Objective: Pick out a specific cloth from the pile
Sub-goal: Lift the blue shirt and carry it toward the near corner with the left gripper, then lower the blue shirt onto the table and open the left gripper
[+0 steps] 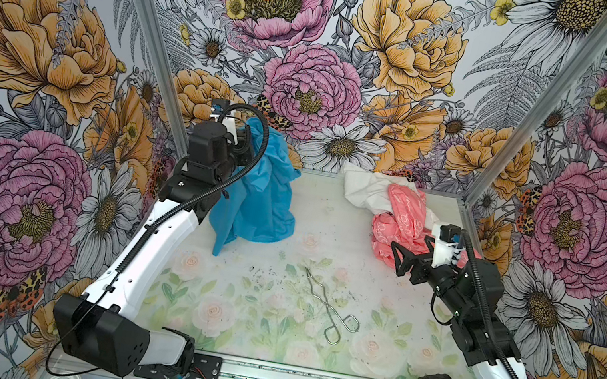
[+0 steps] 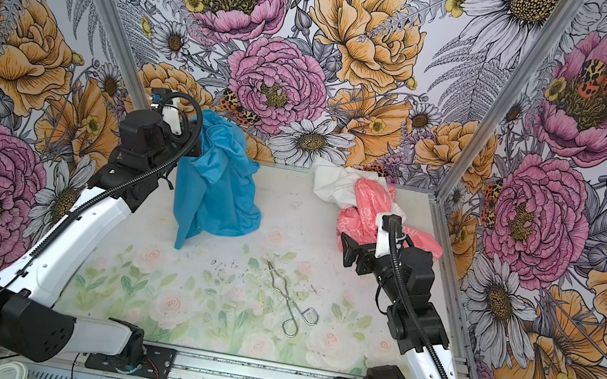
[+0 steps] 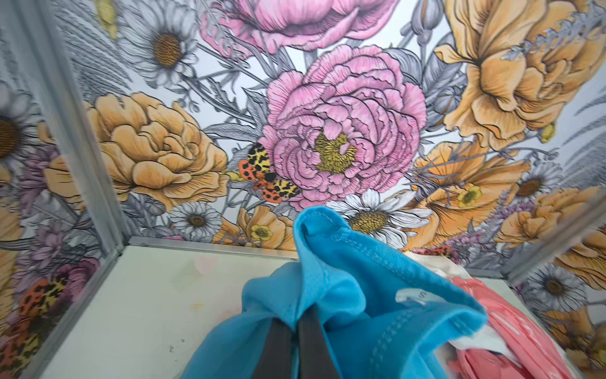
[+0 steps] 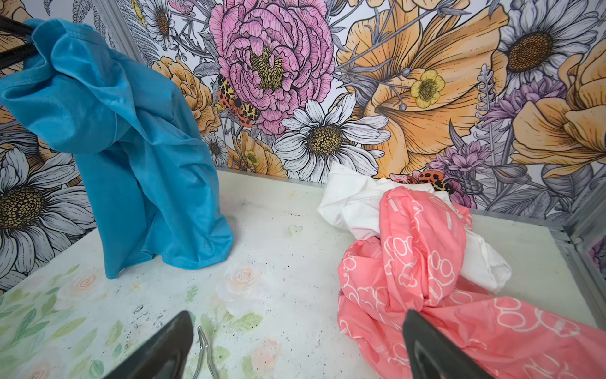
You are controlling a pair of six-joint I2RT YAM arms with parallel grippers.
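Note:
The cloth [image 1: 263, 192] [image 2: 217, 188] is plain sky-blue and hangs at the back left, its lower end resting on the table. My left gripper [image 3: 296, 317] is shut on its hemmed neckline edge [image 3: 360, 295] and holds it up. In both top views the wrist and the cloth hide those fingers. The pile sits at the back right: a coral-pink printed cloth [image 1: 401, 224] [image 4: 426, 262] lies over a white one [image 1: 364, 193] [image 4: 354, 203]. My right gripper [image 1: 399, 260] [image 4: 298, 316] is open just in front of the pink cloth, holding nothing.
Metal wire tongs [image 1: 328, 304] [image 2: 288, 299] lie on the flower-printed table [image 1: 229, 312] in the middle front. Floral walls with aluminium corner posts [image 1: 145, 23] close in the back and both sides. Dark specks are scattered over the table.

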